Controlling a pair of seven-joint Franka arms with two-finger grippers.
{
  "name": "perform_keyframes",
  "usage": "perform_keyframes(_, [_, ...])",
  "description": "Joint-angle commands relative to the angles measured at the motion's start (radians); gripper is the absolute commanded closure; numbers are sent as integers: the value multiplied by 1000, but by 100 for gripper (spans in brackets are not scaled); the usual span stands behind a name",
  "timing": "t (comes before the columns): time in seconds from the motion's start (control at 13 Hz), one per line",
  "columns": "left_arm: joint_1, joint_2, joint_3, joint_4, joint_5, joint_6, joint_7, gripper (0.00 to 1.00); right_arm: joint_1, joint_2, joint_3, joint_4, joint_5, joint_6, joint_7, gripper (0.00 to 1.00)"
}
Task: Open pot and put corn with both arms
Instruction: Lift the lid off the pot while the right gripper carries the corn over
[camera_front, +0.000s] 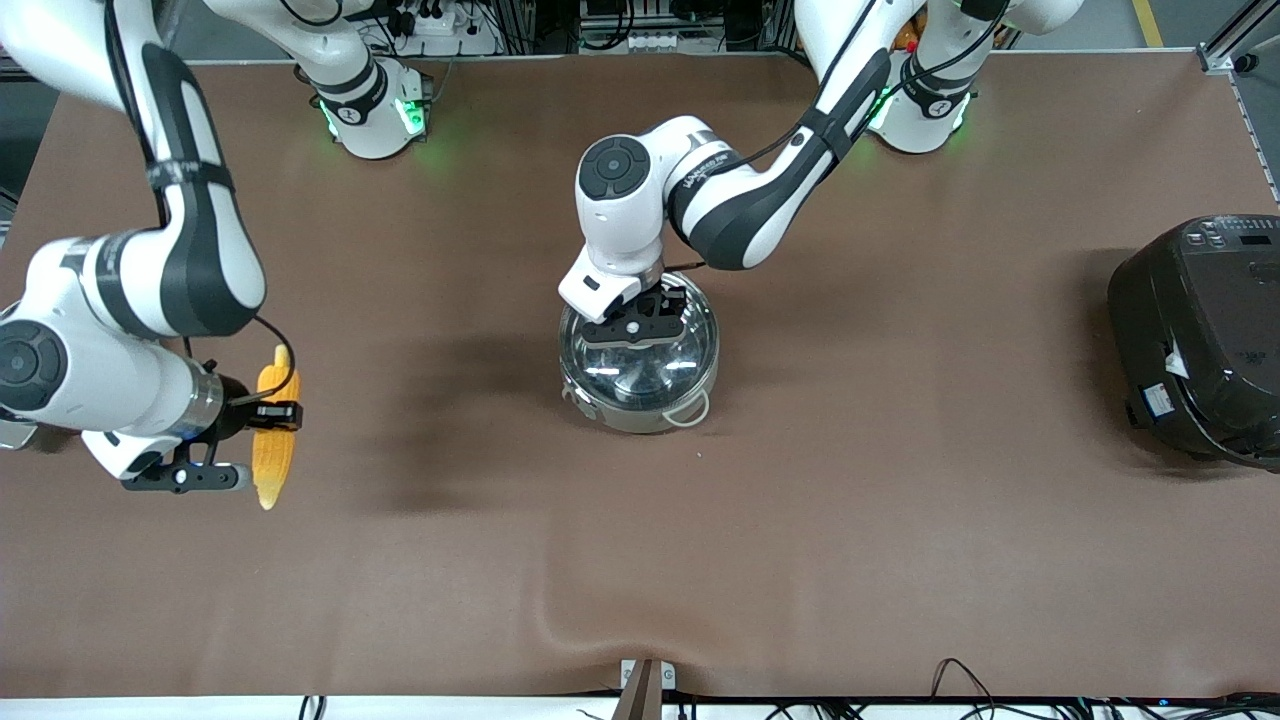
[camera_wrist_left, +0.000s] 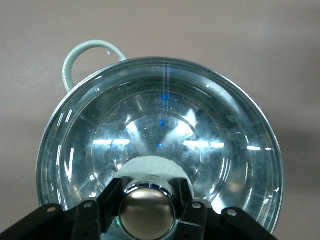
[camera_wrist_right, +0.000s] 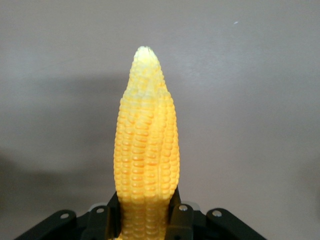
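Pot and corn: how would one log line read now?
left gripper: shut on lid knob | pot: covered | right gripper: holding corn

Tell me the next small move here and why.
Probably the left gripper should lift the lid straight up off the pot. Its fingers already sit closed around the knob, and the lid still covers the pot. The right gripper already holds the corn above the table, toward the right arm's end.

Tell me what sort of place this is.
Probably a robotics lab bench set up for kitchen-task trials: two arms bolted along a brown-covered table, cables and power strips by their bases, and a lidded pot, a rice cooker and a corn cob out.
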Motion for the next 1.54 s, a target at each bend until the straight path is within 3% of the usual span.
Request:
perform_keyframes(0.0, [-3,-43,-4,17,16,-76,-33,100,48,-9,-4,51,10,-60,33,100])
perform_keyframes(0.31, [12,-107,-2,17,12,-158,-36,100,70,-38,37,80,30,-143,40,100])
perform_keyframes(0.62, [43,-166,-4,17,10,-235,-36,100,84,-41,174,128,28,-165,284,100])
perform_keyframes(0.77, [96,-178,-4,17,12,-243,-38,100,134,-37,197,132,25,-160,390,100])
perform_keyframes(1.15, [315,-180,-2,17,19,-241,-26,100,407,11,114,132,7,-88,606,100])
perform_keyframes(1.46, [467,-163,-2,12,22,-231,-13,100,611,67,-15,132,8,21,746,100])
